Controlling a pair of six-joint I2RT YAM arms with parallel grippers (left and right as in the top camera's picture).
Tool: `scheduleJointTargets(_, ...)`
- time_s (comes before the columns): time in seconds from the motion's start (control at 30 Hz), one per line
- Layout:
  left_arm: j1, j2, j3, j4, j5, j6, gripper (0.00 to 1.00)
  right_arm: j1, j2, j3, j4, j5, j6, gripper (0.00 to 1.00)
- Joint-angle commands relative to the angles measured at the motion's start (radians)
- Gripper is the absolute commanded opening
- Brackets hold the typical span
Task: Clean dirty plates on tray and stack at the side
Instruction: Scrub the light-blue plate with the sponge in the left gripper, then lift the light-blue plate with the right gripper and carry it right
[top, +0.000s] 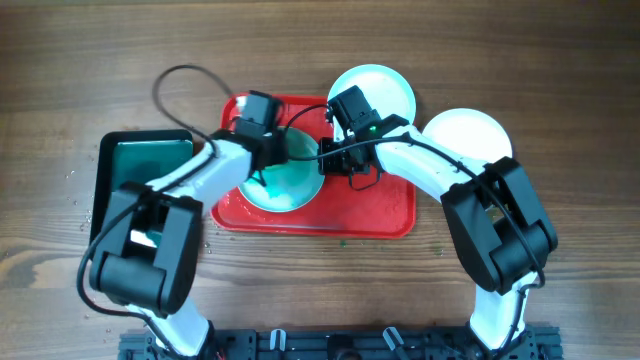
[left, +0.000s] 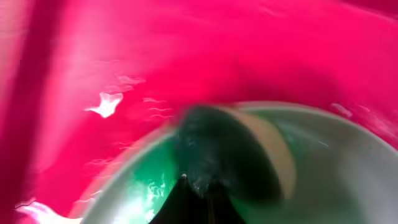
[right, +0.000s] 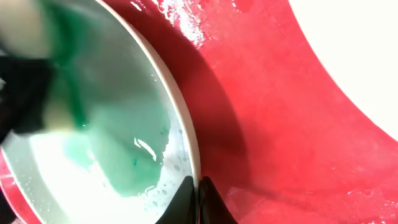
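Note:
A white plate (top: 285, 185) with green soapy water lies on the red tray (top: 380, 205). My right gripper (right: 198, 186) is shut on the plate's rim (right: 186, 140), one finger inside and one outside. My left gripper (left: 199, 186) is shut on a green and pale sponge (left: 236, 149) and presses it on the plate (left: 348, 168) near its far rim. In the overhead view both grippers meet over the plate, left (top: 262, 150), right (top: 338, 160). Two clean white plates lie beyond the tray, one at the tray's back edge (top: 385, 90), one to the right (top: 468, 135).
A dark tub of green water (top: 140, 175) stands left of the tray. Wet streaks and specks lie on the tray floor (right: 280, 112). Brown wooden table (top: 560, 80) surrounds everything.

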Motion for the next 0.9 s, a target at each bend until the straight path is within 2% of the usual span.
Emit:
scheduleJointTargets(0.0, 0.122, 0.064, -0.037, -0.121, -0.135, -0.294, 0.04, 0.005, 0.009, 0.018, -0.015, -0.035, -0.017, 0.04)
scheduleJointTargets(0.1, 0.139, 0.064, -0.037, -0.201, 0.100, -0.259, 0.04, 0.005, 0.009, 0.018, -0.011, -0.035, -0.016, 0.04)
scheduleJointTargets(0.23, 0.139, 0.059, -0.024, -0.183, 0.594, 0.084, 0.04, 0.005, 0.009, 0.018, -0.011, -0.036, -0.018, 0.04)
scheduleJointTargets(0.33, 0.142, 0.037, 0.045, -0.187, 0.747, 0.129, 0.04, 0.005, 0.009, 0.018, -0.010, -0.050, -0.030, 0.04)
scheduleJointTargets(0.43, 0.160, -0.013, 0.149, -0.228, 0.752, 0.118, 0.04, 0.005, 0.009, 0.018, -0.010, -0.050, -0.032, 0.06)
scheduleJointTargets(0.53, 0.195, -0.080, 0.300, -0.287, 0.748, 0.080, 0.04, 0.018, 0.026, 0.017, 0.002, -0.050, -0.014, 0.16)
scheduleJointTargets(0.63, 0.255, -0.133, 0.381, -0.299, 0.743, 0.029, 0.04, 0.029, 0.057, 0.018, 0.023, -0.050, 0.034, 0.22)
scheduleJointTargets(0.73, 0.309, -0.159, 0.387, -0.320, 0.661, -0.002, 0.04, 0.029, 0.068, 0.018, 0.039, -0.047, 0.076, 0.20)
scheduleJointTargets(0.77, 0.320, -0.159, 0.387, -0.340, 0.661, -0.002, 0.04, 0.029, 0.068, 0.018, 0.042, -0.046, 0.077, 0.15)
scheduleJointTargets(0.8, 0.325, -0.155, 0.387, -0.368, 0.645, -0.002, 0.04, 0.029, 0.068, 0.018, 0.044, -0.046, 0.077, 0.05)
scheduleJointTargets(0.87, 0.322, -0.155, 0.387, -0.427, 0.544, -0.002, 0.04, 0.029, 0.067, 0.018, 0.038, -0.055, 0.077, 0.05)
